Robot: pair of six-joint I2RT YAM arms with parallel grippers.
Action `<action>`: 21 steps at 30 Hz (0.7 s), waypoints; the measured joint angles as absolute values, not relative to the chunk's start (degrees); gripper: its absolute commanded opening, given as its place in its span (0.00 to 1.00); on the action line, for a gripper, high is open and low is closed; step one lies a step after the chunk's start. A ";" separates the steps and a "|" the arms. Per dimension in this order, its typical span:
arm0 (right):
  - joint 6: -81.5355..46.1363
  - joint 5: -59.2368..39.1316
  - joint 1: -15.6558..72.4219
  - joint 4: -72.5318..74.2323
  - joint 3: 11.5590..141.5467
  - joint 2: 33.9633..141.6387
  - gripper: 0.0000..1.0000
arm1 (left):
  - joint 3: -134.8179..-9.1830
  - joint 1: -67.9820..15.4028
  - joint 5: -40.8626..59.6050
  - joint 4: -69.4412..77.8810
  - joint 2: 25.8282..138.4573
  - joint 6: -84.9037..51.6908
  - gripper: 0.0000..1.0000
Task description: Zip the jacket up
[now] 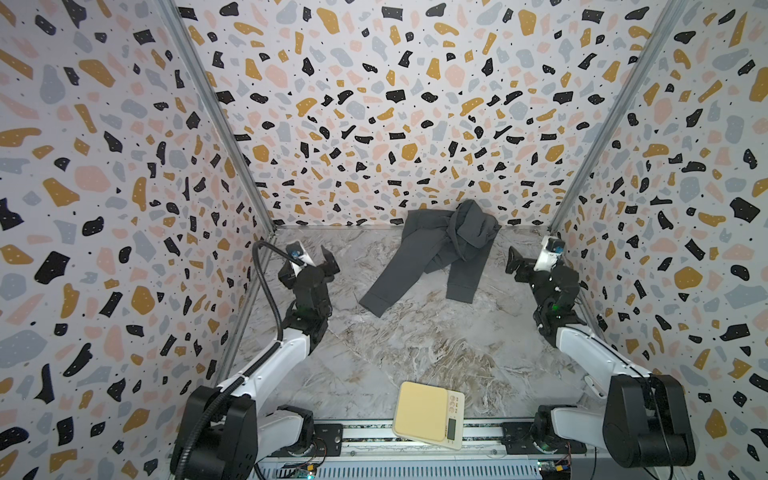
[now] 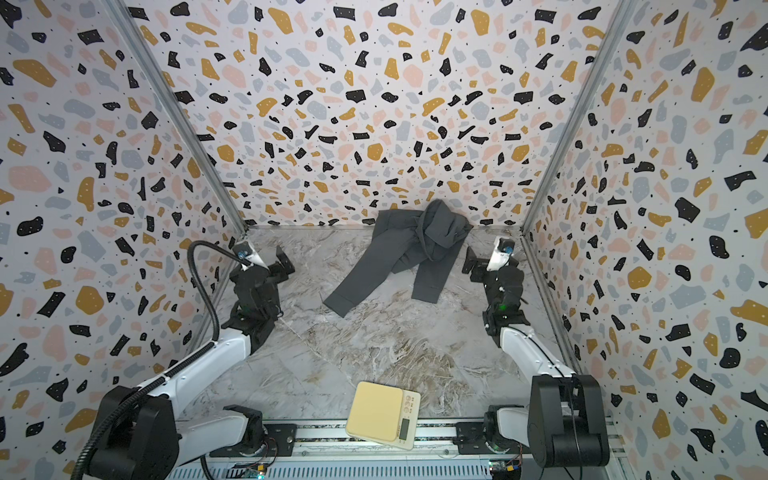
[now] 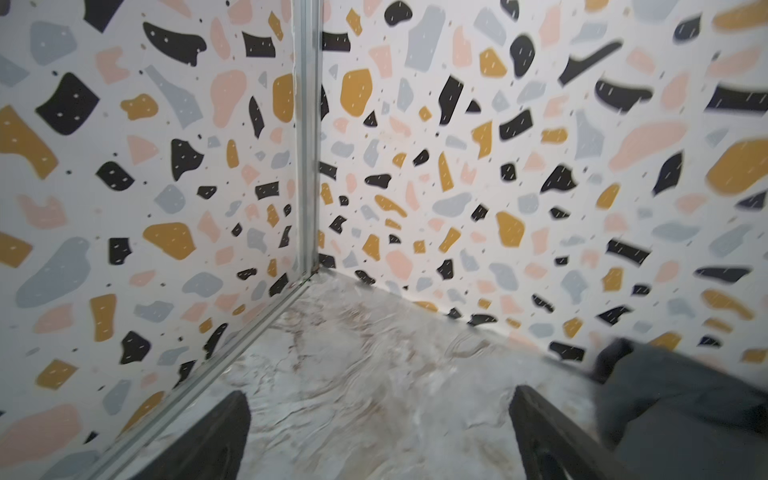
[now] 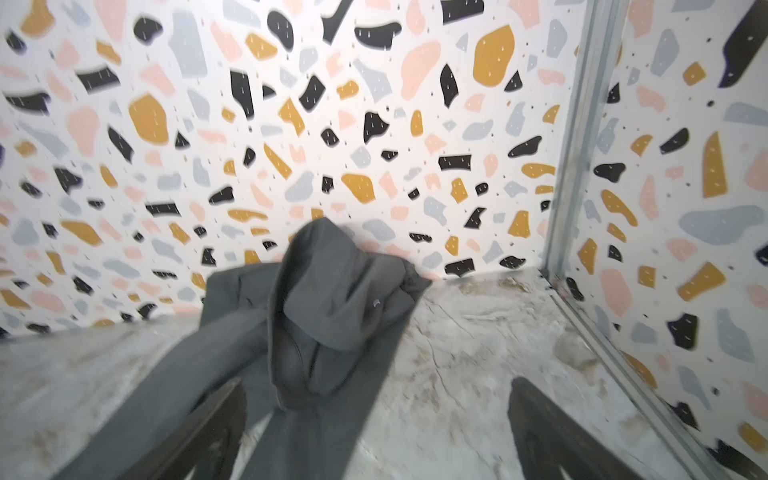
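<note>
The jacket [image 1: 432, 249] is bunched up at the far end of the marble table [image 1: 395, 353], right against the back wall [image 1: 374, 124]. Its front is folded in on itself, so the zip is hard to make out in both top views. The left wrist view catches just a blurred grey corner of the jacket [image 3: 681, 399], cut off at the frame edge. The right wrist view is closer: dark charcoal fabric heaped in a hump, with a small white logo [image 4: 376, 304] on it. Two sleeves trail toward the near side, the longer sleeve [image 1: 388, 284] and the shorter sleeve [image 1: 465, 278]. The left gripper [image 1: 328, 261] hangs off to the jacket's left, its jaws spread wide and holding nothing. The right gripper [image 1: 514, 259] is the same on the jacket's right, not touching the cloth. A cream kitchen scale [image 1: 428, 419] sits at the near edge.
</note>
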State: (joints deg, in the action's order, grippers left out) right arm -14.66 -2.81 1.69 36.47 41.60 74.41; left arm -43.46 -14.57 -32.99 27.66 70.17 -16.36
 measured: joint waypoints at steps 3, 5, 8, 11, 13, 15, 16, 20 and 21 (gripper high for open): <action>-18.98 -8.23 0.91 31.55 53.84 83.81 0.99 | -55.02 -17.54 -29.45 19.68 76.73 -21.71 1.00; -20.80 -11.75 0.91 28.60 61.73 91.26 0.99 | -60.75 -20.45 -27.20 16.12 81.91 -23.99 1.00; -22.81 -17.37 0.86 24.38 73.28 102.94 0.99 | -65.56 -25.12 -21.91 14.85 89.78 -28.67 1.00; -24.21 -21.91 0.73 19.53 84.68 114.26 0.99 | -67.20 -28.38 -15.29 16.64 98.52 -36.14 1.00; -24.86 -23.86 0.62 16.43 91.77 121.10 0.99 | -68.27 -29.89 -11.94 17.06 104.88 -40.69 1.00; -25.52 -24.91 0.51 14.09 96.84 126.43 0.99 | -69.71 -30.87 -10.15 16.43 110.21 -44.66 1.00; -25.67 -25.52 0.47 12.93 99.13 128.95 0.99 | -71.13 -31.29 -9.26 15.77 112.86 -46.72 1.00; -25.28 -27.88 0.38 7.68 107.59 137.45 0.86 | -78.04 -32.05 -6.07 14.26 121.08 -52.62 1.00; -25.02 -28.58 0.38 6.87 108.90 138.96 0.78 | -80.14 -32.12 -5.43 14.13 122.89 -53.98 1.00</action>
State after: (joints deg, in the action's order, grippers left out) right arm -25.02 -28.58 0.38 6.87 108.90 138.96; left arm -80.14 -32.12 -5.43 14.13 122.89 -53.98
